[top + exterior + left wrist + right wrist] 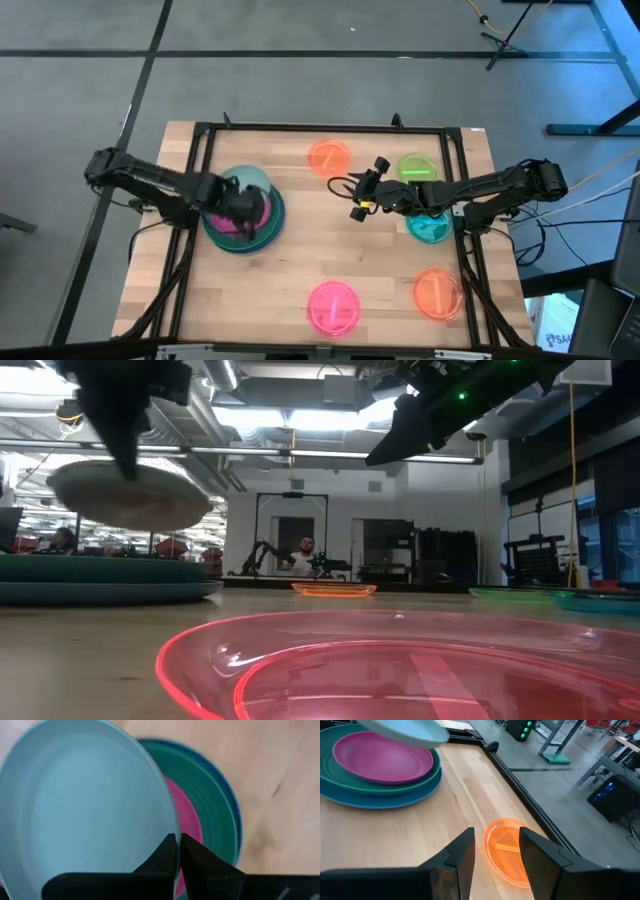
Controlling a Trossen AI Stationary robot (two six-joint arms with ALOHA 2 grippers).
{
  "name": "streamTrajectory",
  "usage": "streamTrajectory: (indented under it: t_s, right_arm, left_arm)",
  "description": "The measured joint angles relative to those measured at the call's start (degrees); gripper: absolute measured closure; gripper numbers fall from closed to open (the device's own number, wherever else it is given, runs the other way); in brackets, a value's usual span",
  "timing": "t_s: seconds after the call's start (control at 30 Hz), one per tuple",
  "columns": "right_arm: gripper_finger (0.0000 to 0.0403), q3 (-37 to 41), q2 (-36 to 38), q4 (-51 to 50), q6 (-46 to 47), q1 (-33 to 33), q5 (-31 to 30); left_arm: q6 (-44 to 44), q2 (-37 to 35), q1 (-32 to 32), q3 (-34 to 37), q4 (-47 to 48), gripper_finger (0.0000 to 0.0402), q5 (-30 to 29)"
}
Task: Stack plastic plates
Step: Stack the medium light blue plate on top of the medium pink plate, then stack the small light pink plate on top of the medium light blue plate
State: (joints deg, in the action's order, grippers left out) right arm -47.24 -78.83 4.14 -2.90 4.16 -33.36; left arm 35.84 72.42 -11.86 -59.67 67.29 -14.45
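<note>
My left gripper is shut on a pale teal plate and hangs over a stack in the left half of the table. The stack has a magenta plate on a green plate on a blue one. My right gripper is open and empty above the table's middle. An orange plate lies on the wood beyond its fingers. More plates lie flat on the table: lime, teal, orange, pink. My left gripper pinches the pale teal plate by its rim, one finger on each face. In the low view the fingers come down onto the plate from above. The plate is lifted clear, roughly level, a short way above the stack.
A black frame rail runs along the table's far edge, with side rails on the left and right. Bare wood lies between the stack and the right-hand plates. The pink plate fills the foreground of the low view.
</note>
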Motion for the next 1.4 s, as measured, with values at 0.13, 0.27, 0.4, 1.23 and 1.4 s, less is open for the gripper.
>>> streamTrajectory:
  t_s: [0.13, 0.27, 0.4, 1.23, 1.4]
  right_arm:
    - [0.0255, 0.0, 0.0, 0.0, 0.0, 0.0, 0.0]
    - [0.0255, 0.0, 0.0, 0.2, 0.1, 0.0, 0.0]
    - [0.0255, 0.0, 0.0, 0.3, 0.1, 0.0, 0.0]
    - [0.0255, 0.0, 0.0, -1.7, 7.0, 0.0, 8.1]
    - [0.0255, 0.0, -0.6, -7.5, 12.3, 0.7, 27.2]
  left_arm:
    - [4.4, 0.0, -4.8, 4.2, -0.7, 0.0389, -0.6]
    - [4.5, 0.0, -7.4, 9.5, -6.6, 0.0389, -1.4]
    - [4.5, 0.3, -8.0, 13.8, -12.2, 0.0389, -0.5]
    - [-1.6, 0.3, -6.9, 10.1, -22.3, 0.0272, 2.0]
    - [-6.4, 0.3, -8.4, 11.3, -37.9, 0.0271, -1.1]
